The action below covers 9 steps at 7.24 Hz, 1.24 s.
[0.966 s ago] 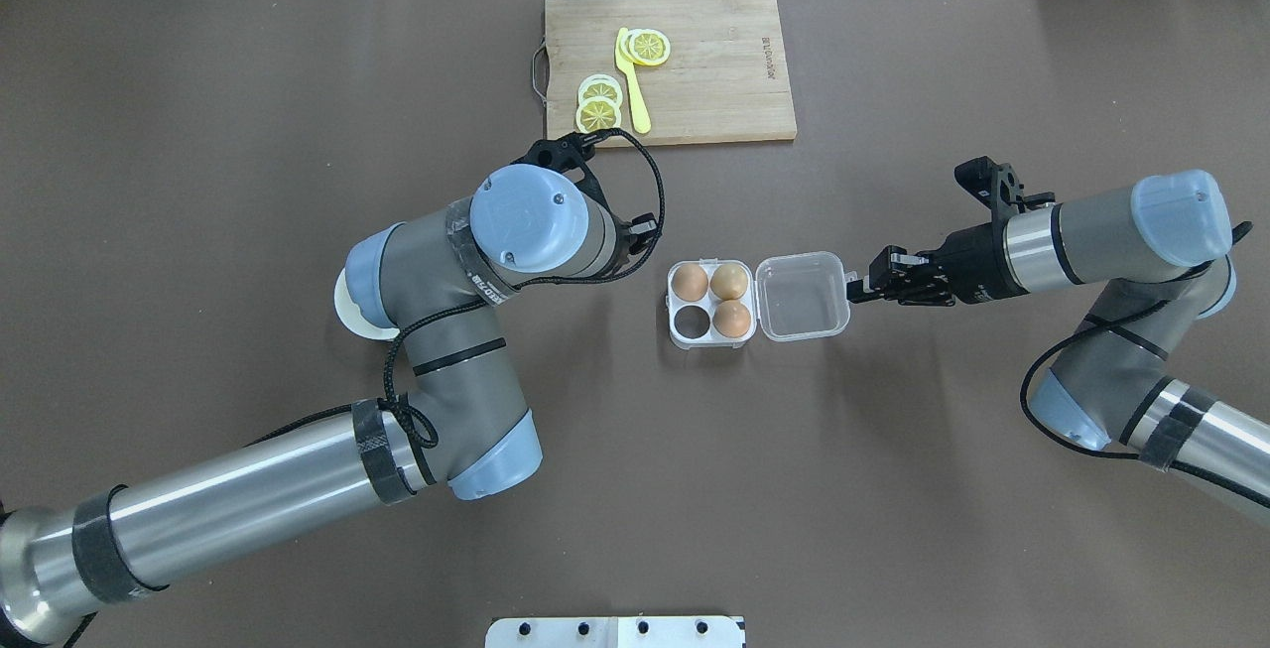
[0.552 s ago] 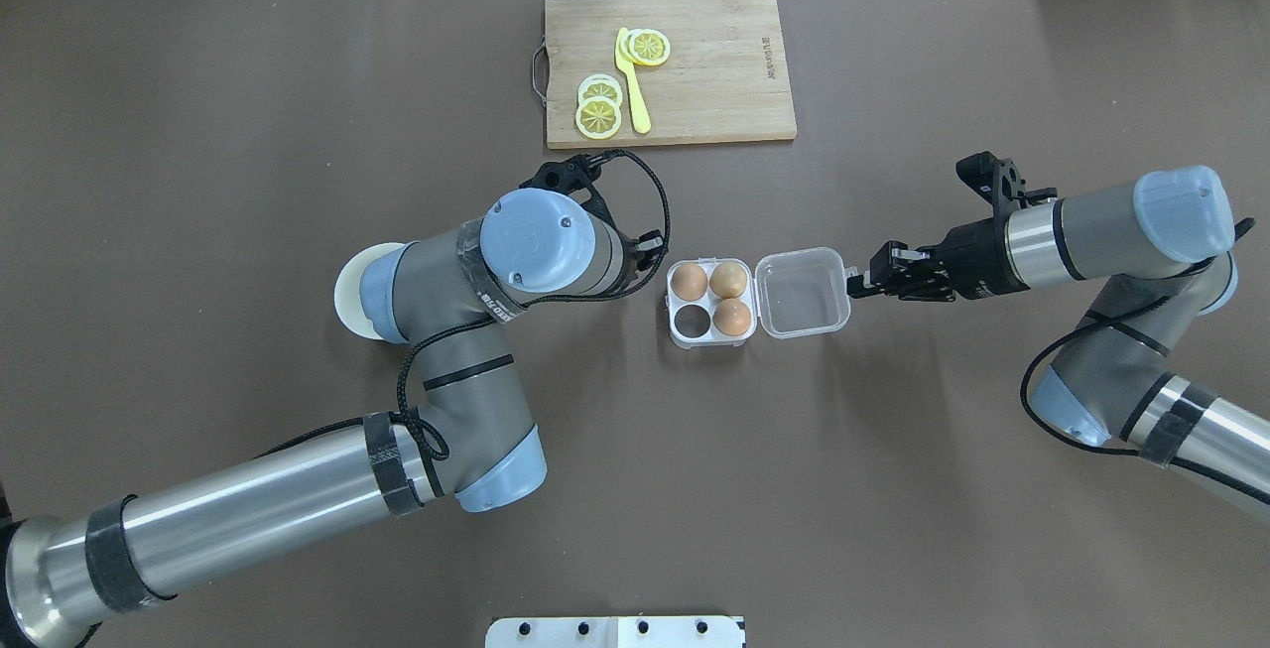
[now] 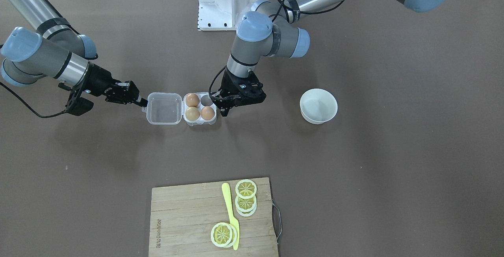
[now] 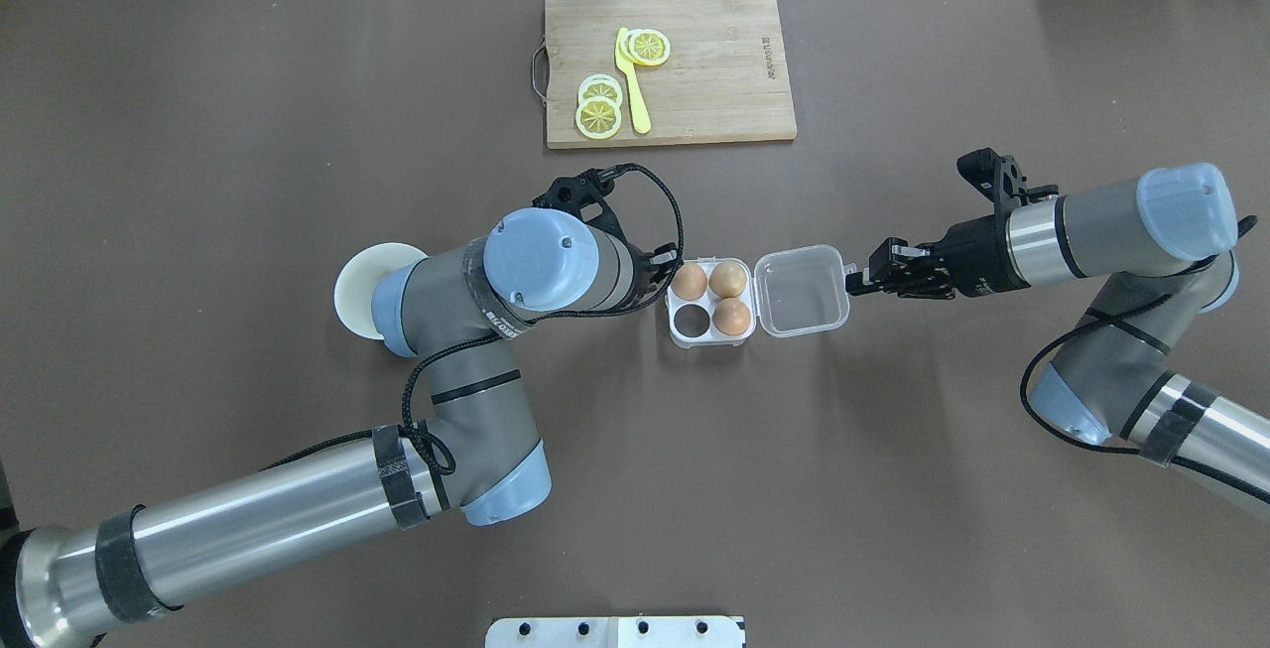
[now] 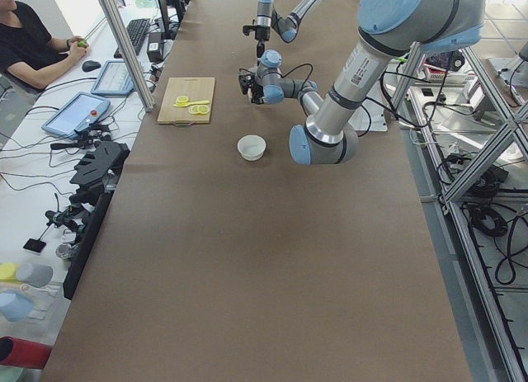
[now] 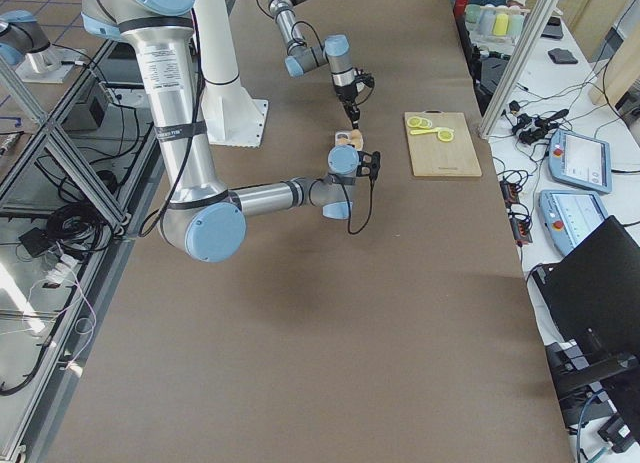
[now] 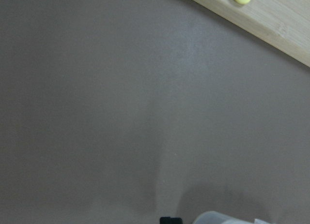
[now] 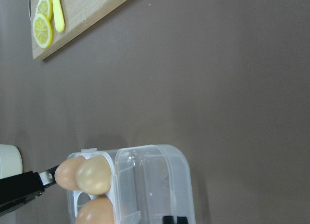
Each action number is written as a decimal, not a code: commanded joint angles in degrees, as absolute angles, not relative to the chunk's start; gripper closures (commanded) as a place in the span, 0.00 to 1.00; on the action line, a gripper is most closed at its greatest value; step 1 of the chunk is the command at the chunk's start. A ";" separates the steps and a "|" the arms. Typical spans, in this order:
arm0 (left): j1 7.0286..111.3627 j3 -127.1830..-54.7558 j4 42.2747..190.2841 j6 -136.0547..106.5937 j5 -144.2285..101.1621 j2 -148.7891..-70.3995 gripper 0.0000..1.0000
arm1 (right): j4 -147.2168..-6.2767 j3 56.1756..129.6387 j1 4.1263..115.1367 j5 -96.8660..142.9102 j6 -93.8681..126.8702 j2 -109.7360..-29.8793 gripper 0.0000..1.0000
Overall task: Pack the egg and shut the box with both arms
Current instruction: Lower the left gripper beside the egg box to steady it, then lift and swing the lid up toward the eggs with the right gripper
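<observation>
The box (image 4: 685,334) lies open at mid-table, its clear lid (image 4: 804,293) folded out flat to the right. The egg (image 4: 690,281) sits in the far left cell, and two other eggs fill the cells beside it. The near left cell is empty. My left gripper (image 3: 222,109) points down just off the box's left side, shut and empty, and its tip (image 8: 48,177) nearly touches the egg. My right gripper (image 4: 853,282) is shut on the lid's outer edge at the latch tab. The overhead view hides the left fingertips under the wrist.
A white bowl (image 3: 319,117) stands empty to the left of the box, beside my left elbow. At the far side lies a wooden cutting board (image 4: 714,72) with lemon slices (image 4: 599,104) and a yellow knife (image 4: 633,82). Brown table surface surrounds the box.
My left arm has moved slightly, bringing its gripper closer to the box's left side and uncovering more of the bowl. The right gripper has shifted slightly while staying at the lid edge.
</observation>
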<state>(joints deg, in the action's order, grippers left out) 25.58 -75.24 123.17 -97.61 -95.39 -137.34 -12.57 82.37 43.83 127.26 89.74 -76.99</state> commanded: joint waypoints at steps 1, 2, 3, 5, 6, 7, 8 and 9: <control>25.40 -74.62 124.89 -97.65 -95.36 -137.37 1.00 | -12.57 82.62 44.03 127.35 89.82 -76.99 0.95; 25.40 -74.62 124.89 -97.65 -95.36 -137.37 1.00 | -12.57 83.05 44.38 127.70 89.82 -76.99 0.95; 25.49 -74.62 124.89 -97.65 -95.36 -137.37 1.00 | -12.57 83.32 45.08 128.40 90.17 -76.99 0.95; 25.40 -74.62 124.98 -97.65 -95.36 -137.37 1.00 | -12.66 83.41 46.14 129.46 90.18 -76.90 0.95; 25.40 -74.53 124.98 -97.65 -95.45 -137.37 1.00 | -12.66 83.41 46.14 129.46 90.18 -76.82 0.95; 25.40 -74.53 124.98 -97.73 -95.45 -137.46 1.00 | -12.66 83.41 46.14 129.46 90.18 -76.73 0.95; 25.23 -74.36 126.29 -97.73 -95.36 -137.55 1.00 | -12.57 83.41 46.14 129.46 90.18 -76.73 0.95; 25.14 -74.09 127.08 -98.52 -95.36 -137.55 1.00 | -12.66 83.76 46.06 129.46 90.61 -76.73 0.95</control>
